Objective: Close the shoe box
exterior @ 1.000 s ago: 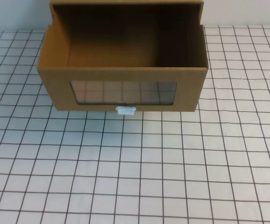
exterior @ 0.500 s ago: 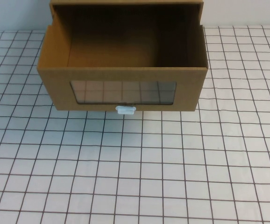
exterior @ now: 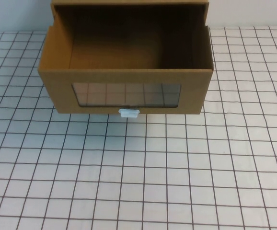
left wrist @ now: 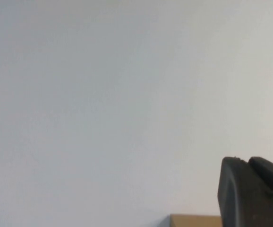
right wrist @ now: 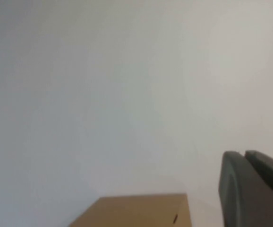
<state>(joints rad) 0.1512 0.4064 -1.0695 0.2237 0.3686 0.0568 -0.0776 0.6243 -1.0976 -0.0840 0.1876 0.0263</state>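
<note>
shoe box (exterior: 129,76) drawer pulled out, gridded table (exterior: 143,177) open before it

The surface (exterior: 177,167) was white, ruled with a dark grid of squares, and filled the high view from the near edge up to a pale wall at its far edge. Directly on it stood the shoe box (exterior: 57,91), a brown cardboard drawer-style box set at the far edge, about midway between the left and right edges. Its drawer was pulled out toward the near edge, open at the top, with a clear window (exterior: 126,95) in its front and a small white pull tab (exterior: 129,113) just beneath.
</note>
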